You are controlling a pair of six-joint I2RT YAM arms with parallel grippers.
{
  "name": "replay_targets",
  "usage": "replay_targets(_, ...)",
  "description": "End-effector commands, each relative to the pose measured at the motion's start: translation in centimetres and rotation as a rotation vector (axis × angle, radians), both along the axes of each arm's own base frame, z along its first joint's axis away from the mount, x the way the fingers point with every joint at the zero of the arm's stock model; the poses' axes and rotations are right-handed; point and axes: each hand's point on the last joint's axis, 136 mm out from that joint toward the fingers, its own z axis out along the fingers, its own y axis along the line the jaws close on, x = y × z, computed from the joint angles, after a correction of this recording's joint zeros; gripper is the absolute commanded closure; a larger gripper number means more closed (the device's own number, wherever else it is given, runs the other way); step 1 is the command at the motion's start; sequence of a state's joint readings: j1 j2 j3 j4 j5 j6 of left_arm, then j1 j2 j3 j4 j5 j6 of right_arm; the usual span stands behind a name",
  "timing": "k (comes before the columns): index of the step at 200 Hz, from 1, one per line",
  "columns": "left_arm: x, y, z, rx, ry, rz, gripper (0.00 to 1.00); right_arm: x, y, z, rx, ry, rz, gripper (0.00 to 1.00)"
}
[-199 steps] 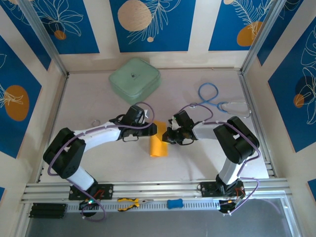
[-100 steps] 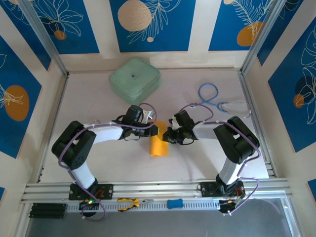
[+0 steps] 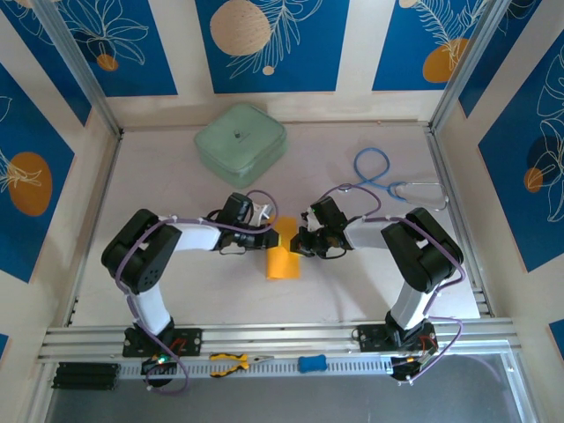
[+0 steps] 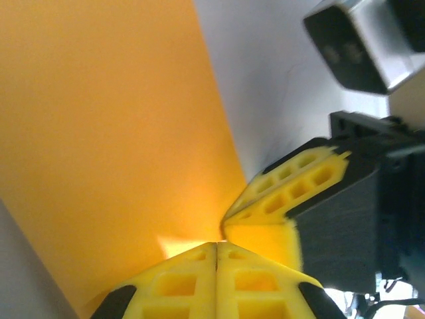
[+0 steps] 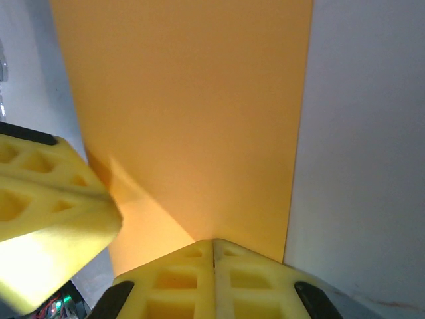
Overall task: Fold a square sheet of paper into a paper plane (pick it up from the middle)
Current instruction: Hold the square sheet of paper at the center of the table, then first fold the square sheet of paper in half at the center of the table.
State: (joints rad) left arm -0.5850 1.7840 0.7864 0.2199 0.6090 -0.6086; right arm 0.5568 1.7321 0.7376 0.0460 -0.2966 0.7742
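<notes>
The square sheet of paper (image 3: 283, 256) lies folded into a narrow orange-yellow strip at the middle of the table. Its middle lies between the two grippers. My left gripper (image 3: 271, 232) meets that part from the left. Its yellow jaws (image 4: 217, 243) are pressed together on the paper (image 4: 119, 133). My right gripper (image 3: 299, 240) comes in from the right, jaws also together (image 5: 214, 240), pinching the paper's edge (image 5: 192, 113). Each wrist view shows the other gripper's yellow fingertips (image 4: 292, 186) (image 5: 46, 193) right beside its own.
A mint-green rounded case (image 3: 240, 142) sits at the back left. A blue stethoscope lies at the back right. Yellow-handled pliers (image 3: 231, 362) and a small blue object (image 3: 312, 363) rest on the front rail, between the arm bases.
My left gripper has come down to the paper's middle and shut there, its elbow drawing in. The right gripper and the paper have stayed put.
</notes>
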Motion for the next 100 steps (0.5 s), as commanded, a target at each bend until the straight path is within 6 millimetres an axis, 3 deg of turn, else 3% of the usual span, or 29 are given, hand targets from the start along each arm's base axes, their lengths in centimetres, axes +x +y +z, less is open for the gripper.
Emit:
replay_targets(1, -0.8, 1.6, -2.4, 0.061, 0.011, -0.008, 1.00, -3.2, -3.9, -5.2, -0.211, 0.134, -0.041, 1.00)
replay_targets(27, -1.5, 2.7, -4.5, 0.107, 0.031, -0.003, 1.00, -3.5, -4.0, -5.5, -0.220, 0.143, -0.046, 1.00)
replay_targets(46, -1.5, 3.0, -4.8, 0.122, 0.036, 0.008, 1.00, -3.6, -4.1, -5.6, -0.224, 0.145, -0.048, 1.00)
replay_targets(61, -1.3, 2.9, -3.7, 0.108, 0.029, 0.015, 1.00, -3.6, -3.9, -5.5, -0.223, 0.142, -0.045, 1.00)
replay_targets(100, -0.7, 1.6, 1.3, 0.006, 0.020, 0.027, 1.00, -3.5, -3.6, -5.3, -0.228, 0.137, -0.044, 1.00)
